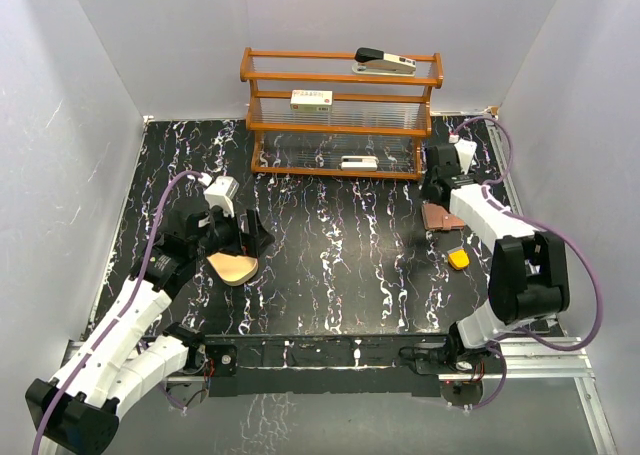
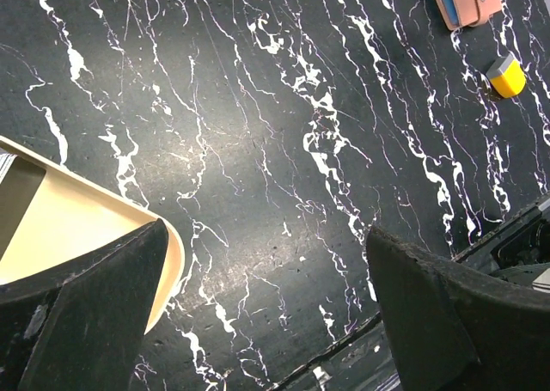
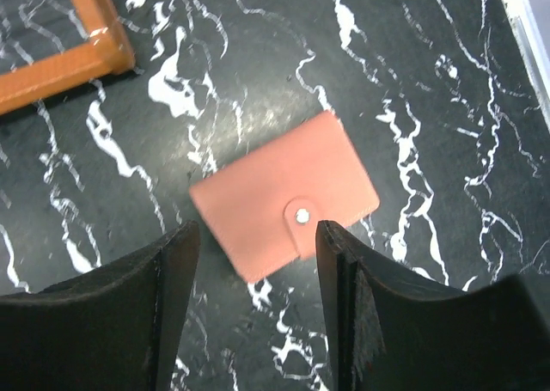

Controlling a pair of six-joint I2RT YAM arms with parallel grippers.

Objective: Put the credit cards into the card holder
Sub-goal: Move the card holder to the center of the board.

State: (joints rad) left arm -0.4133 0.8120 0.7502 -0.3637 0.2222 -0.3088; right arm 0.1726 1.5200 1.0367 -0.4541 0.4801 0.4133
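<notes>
The card holder (image 1: 440,217) is a closed reddish-brown wallet with a snap tab, lying flat on the black marbled table at the right. My right gripper (image 1: 435,190) hovers over it. In the right wrist view the card holder (image 3: 284,193) lies just beyond the open right gripper (image 3: 258,228), with nothing between the fingers. My left gripper (image 1: 245,240) stands wide open over the tan tray (image 1: 232,267) on the left. In the left wrist view a dark flat rectangle (image 2: 21,204), perhaps a credit card, lies in the tray (image 2: 94,228) at the frame's edge; the left gripper (image 2: 266,232) holds nothing.
A wooden rack (image 1: 340,115) stands at the back centre, holding a white labelled box (image 1: 311,100) and a black-and-white device (image 1: 385,62) on top. Its corner (image 3: 77,39) is close to the wallet. A small yellow block (image 1: 458,259) lies near the right arm. White walls enclose the table.
</notes>
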